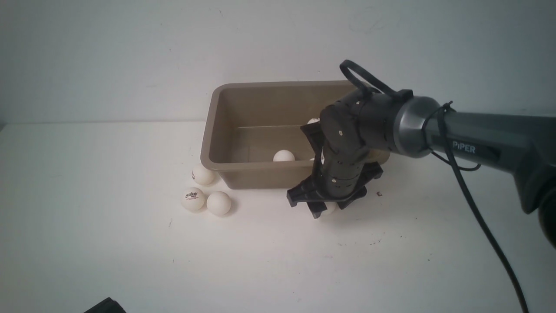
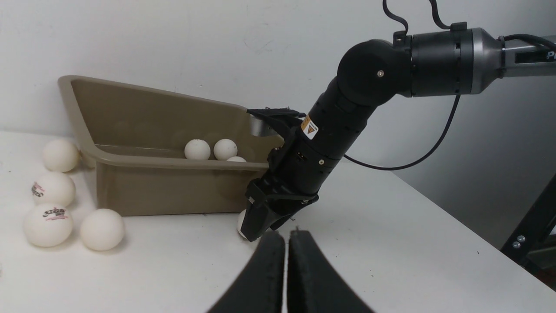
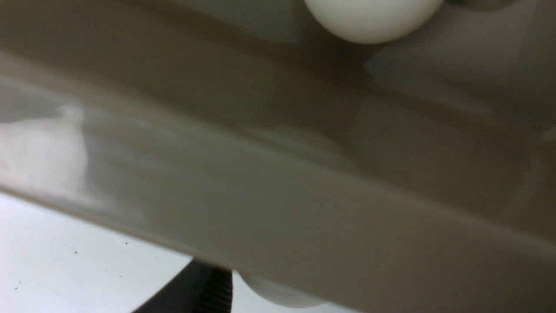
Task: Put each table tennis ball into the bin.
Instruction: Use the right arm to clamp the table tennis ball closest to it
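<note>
Fingers of the right gripper [image 1: 323,208], at centre frame in the front view, point down at the white table [image 1: 87,243] just in front of the bin's near wall. They are part open on either side of one table tennis ball [image 1: 330,208] that sits on the table. Whether the pads press on that ball or only flank it cannot be made out, as the gripper body hides most of it. At the bottom edge of the left wrist view, the left gripper [image 2: 286,237] has its two black fingers drawn together with only a thin slit between them and nothing in it. The bin [image 1: 209,139] is a taupe tub with rounded corners and an out-turned rim, upright in the upper middle of the front view. Inside it the left wrist view shows three plain matte white balls [image 2: 197,149] close together. Four more balls [image 2: 102,229] lie in a cluster on the table at that view's left, two with dark printed logos.
</note>
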Robot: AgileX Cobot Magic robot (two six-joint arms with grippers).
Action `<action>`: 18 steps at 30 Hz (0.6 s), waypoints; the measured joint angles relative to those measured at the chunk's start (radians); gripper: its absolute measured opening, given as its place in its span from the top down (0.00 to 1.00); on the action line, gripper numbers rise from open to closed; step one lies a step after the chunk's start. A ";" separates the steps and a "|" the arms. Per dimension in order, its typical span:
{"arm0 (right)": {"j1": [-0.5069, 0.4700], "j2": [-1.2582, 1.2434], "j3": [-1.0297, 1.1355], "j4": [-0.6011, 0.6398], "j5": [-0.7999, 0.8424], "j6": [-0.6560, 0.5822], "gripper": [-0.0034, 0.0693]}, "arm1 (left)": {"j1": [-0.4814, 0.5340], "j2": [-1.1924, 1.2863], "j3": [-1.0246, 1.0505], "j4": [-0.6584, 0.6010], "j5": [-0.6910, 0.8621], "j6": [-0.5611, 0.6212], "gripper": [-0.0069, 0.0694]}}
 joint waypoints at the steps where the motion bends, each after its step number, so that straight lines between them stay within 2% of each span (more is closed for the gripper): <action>1: 0.000 0.000 -0.001 -0.001 0.001 0.000 0.43 | 0.000 0.000 0.000 0.000 0.000 0.005 0.91; 8: 0.005 0.000 -0.003 -0.028 0.016 0.012 0.47 | 0.000 0.000 0.000 0.000 0.000 0.019 0.91; 12: 0.034 0.000 -0.012 -0.039 0.025 -0.071 0.47 | 0.000 0.000 0.000 0.000 0.000 0.020 0.91; 18: 0.140 0.000 -0.020 -0.028 0.030 -0.115 0.47 | 0.000 0.000 0.000 0.000 -0.003 0.020 0.91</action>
